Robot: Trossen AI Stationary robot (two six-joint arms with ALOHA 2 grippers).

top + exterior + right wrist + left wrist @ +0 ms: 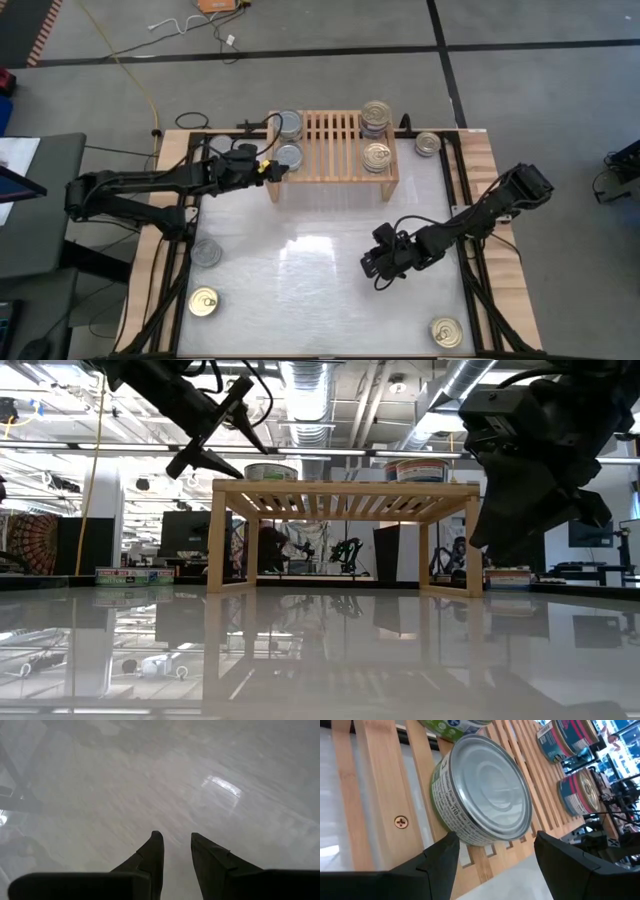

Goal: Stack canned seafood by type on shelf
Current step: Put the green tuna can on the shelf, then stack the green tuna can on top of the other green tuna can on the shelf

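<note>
Spread wide, the left gripper's 2 dark fingers are flanking a silver-topped can with a green-and-white label, which is sitting flat on the slats of the shelf. The can is lying just ahead of the fingertips rather than between them, and nothing is being pinched. From above, this gripper is hovering at the shelf's left front corner, its arm reaching in from the left side of the table.

On the shelf, the silver-topped can is resting at the left front, with a second silver can behind it at the left rear. On the shelf's right end, a gold-topped can is sitting at the front and another can at the rear; whether either is a stack is hard to tell from above. From the left wrist, those far cans are showing blue-and-pink labels.

Off the shelf, 1 can is lying just beyond its right rear corner. Well in front of the shelf and to its left, a silver can and a gold can are resting near the table's left edge, and another gold can is sitting far in front to the right.

The right gripper is waiting over bare table in front of the shelf's right end, its fingers parted by a narrow gap and gripping nothing.
</note>
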